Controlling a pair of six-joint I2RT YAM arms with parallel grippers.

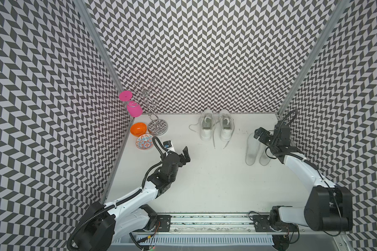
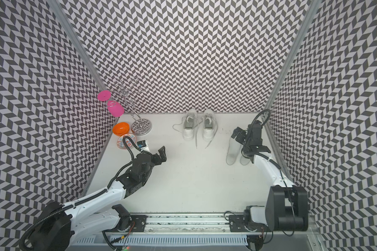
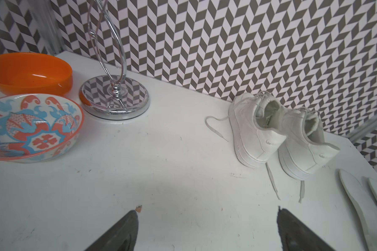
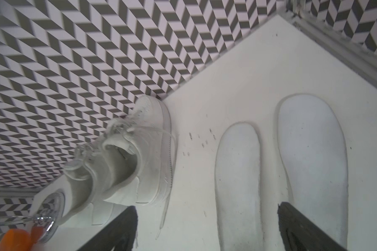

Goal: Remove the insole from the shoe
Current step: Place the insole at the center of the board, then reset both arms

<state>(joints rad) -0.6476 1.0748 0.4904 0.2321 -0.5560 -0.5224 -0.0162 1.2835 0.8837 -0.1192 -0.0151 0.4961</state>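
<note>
- Two white shoes (image 1: 206, 128) stand side by side at the back of the table (image 1: 216, 184)
- Both insoles (image 1: 251, 152) lie flat on the table, out of the shoes and to their right
- Right fingers (image 1: 259, 133) are spread wide and empty, right of the shoes, above the insoles
- Left fingers (image 1: 185, 153) are spread wide and empty, left of the shoes
</note>
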